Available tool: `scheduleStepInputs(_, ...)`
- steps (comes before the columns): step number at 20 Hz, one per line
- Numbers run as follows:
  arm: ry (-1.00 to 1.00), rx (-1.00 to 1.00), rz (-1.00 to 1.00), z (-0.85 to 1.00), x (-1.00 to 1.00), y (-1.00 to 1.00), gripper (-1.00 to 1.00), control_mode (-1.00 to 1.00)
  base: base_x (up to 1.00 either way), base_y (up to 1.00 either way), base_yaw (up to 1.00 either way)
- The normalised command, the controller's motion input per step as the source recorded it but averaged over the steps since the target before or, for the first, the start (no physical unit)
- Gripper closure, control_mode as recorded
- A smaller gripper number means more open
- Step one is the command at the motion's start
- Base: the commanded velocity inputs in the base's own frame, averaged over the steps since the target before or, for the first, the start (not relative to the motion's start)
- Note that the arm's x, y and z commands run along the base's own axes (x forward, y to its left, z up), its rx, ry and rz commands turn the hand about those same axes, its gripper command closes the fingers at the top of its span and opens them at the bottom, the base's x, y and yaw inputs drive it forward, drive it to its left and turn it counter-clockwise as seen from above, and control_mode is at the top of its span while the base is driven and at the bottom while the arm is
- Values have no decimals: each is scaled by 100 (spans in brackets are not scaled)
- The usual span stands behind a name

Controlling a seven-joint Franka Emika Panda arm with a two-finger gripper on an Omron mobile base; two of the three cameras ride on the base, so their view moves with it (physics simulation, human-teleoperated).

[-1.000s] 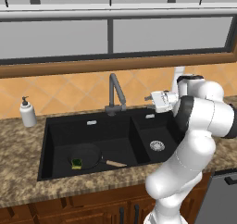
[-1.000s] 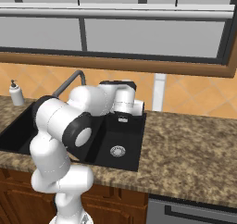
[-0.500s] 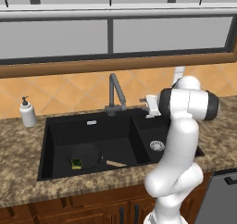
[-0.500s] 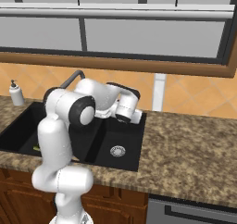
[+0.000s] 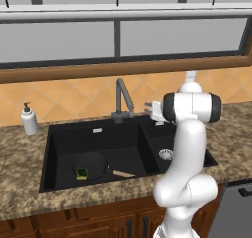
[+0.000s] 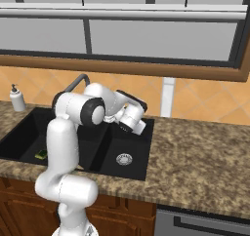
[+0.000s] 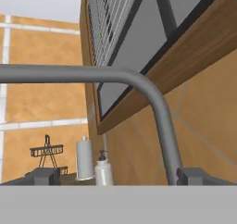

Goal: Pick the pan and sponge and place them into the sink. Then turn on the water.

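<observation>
Your speckled brown desk point(image 5: 19, 163) carries the black sink point(image 5: 59, 138), wide basin on the left and narrow basin on the right, with a round silver drain point(image 5: 167, 154) in the narrow one. The pan point(image 5: 91, 165) lies flat in the wide basin, towards its front, its tan-ended handle pointing right along the basin floor. The sponge point(image 5: 81, 173) sits inside the pan at its front left. You can see the grey gooseneck faucet point(image 5: 123, 100) rising behind the divider, and from the hand camera its curved pipe point(image 7: 139, 84) arches close across the picture. Your tool point(image 5: 146, 106) is held level above the back of the narrow basin, just right of the faucet, its two fingertips point(image 7: 44, 176) spread wide with nothing between them. A white soap bottle point(image 5: 29, 120) stands on the desk left of the sink.
</observation>
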Motion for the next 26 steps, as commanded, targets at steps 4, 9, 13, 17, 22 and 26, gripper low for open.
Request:
scheduleStepInputs(4, 3, 2, -2, -24, 56, 6, -100, -100, 0, 0, 0)
scheduleStepInputs(9, 0, 0, 0, -5, 52, 11, -100, -100, 0, 0, 0)
scheduleStepInputs(13, 0, 0, 0, -5, 19, 22, -100, -100, 0, 0, 0)
scheduleStepInputs(17, 0, 0, 0, -11, 8, 10, -100, -100, 0, 0, 0)
scheduleStepInputs(22, -1, 0, 0, -5, 1, 1, -100, -100, 0, 0, 0)
scheduleStepInputs(26, 0, 0, 0, 0, 0, 18, -100, -100, 0, 0, 0)
